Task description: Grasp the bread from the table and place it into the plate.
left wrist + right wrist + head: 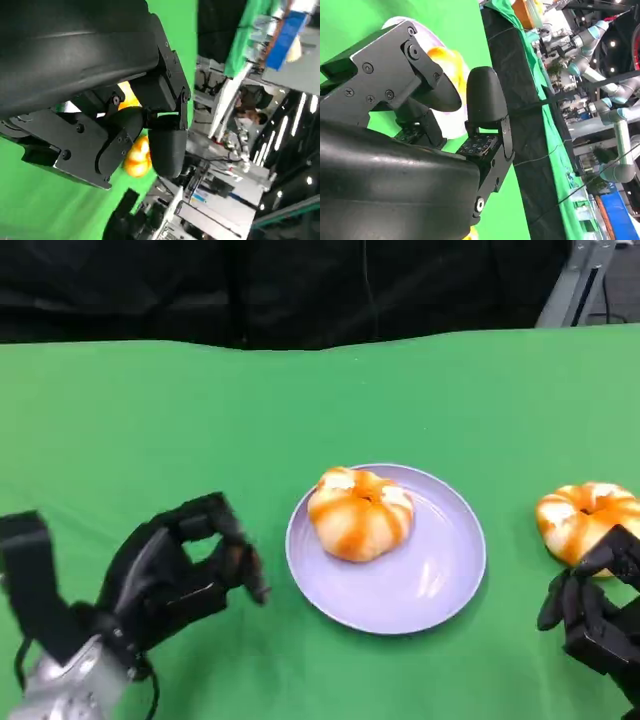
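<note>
While one bun [359, 513] already sits in the plate [440, 585], lying toward the plate's ten o'clock side, a second bun [585, 520] rests on the green table [150, 420] at about three o'clock from the plate, well apart from its rim. So the task looks partly done: one piece is delivered, and the bun on the cloth, if it counts too, has yet to be picked up. The right hand [598, 610] sits just at that bun's six o'clock, its fingertips close to or touching the near edge; its fingers look loosely curled with a gap between them and nothing held. The left hand [180, 575] hovers at nine o'clock from the plate, near its rim, fingers bent inward but apart and holding nothing. My judgement is that what remains is for the right hand to close around the loose bun, lift it and carry it toward nine o'clock into the plate's free half.
</note>
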You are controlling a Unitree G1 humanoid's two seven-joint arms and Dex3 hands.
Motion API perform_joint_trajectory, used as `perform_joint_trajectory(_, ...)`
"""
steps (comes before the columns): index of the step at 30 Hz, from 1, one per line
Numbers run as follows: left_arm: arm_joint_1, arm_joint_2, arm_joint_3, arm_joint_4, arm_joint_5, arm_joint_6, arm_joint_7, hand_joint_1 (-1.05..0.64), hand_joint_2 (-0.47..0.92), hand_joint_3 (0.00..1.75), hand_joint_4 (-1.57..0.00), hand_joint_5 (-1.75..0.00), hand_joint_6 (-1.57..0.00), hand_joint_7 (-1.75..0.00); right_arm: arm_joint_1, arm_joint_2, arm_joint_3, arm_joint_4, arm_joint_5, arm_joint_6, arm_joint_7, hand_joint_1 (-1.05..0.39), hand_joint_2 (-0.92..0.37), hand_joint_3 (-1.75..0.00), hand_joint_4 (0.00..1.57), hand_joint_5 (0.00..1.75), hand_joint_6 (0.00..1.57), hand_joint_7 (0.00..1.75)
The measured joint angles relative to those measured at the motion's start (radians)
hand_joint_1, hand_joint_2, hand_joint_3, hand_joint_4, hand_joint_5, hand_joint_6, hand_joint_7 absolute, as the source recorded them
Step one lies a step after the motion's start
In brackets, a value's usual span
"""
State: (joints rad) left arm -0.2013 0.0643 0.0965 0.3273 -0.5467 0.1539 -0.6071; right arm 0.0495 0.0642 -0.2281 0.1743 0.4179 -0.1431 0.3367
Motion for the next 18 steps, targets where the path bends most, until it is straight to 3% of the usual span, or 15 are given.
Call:
perform_joint_trajectory(7,0.051,0.023,0.081,0.053,-0.057,0.070,-0.109,-0.10,0.47,1.29,-0.89,-1.75,-0.90,-1.51,0.003,0.000,0.001,-0.002,-0.005,0.001,-0.001,-0.05,-0.45,-1.38,0.91,1.75,0.75,1.66)
perform_joint_trajectory(8,0.052,0.023,0.085,0.057,-0.057,0.072,-0.115,-0.13,0.51,1.17,-0.88,-1.75,-0.95,-1.42,0.003,0.000,0.001,-0.002,-0.006,0.001,-0.001,-0.05,-0.45,-1.38,0.92,1.75,0.75,1.66)
perform_joint_trajectory(11,0.033,0.027,0.106,0.140,-0.072,0.079,-0.190,-0.15,0.57,1.01,-0.87,-1.75,-1.01,-1.32,0.004,-0.001,-0.001,-0.002,-0.003,0.001,0.005,-0.05,-0.45,-1.38,0.92,1.75,0.74,1.66)
perform_joint_trajectory(18,0.002,0.050,0.136,0.278,-0.075,0.094,-0.285,-0.12,0.52,1.08,-0.87,-1.75,-1.03,-1.29,0.009,-0.002,-0.004,-0.002,0.001,0.000,0.015,-0.05,-0.46,-1.38,0.91,1.75,0.74,1.66)
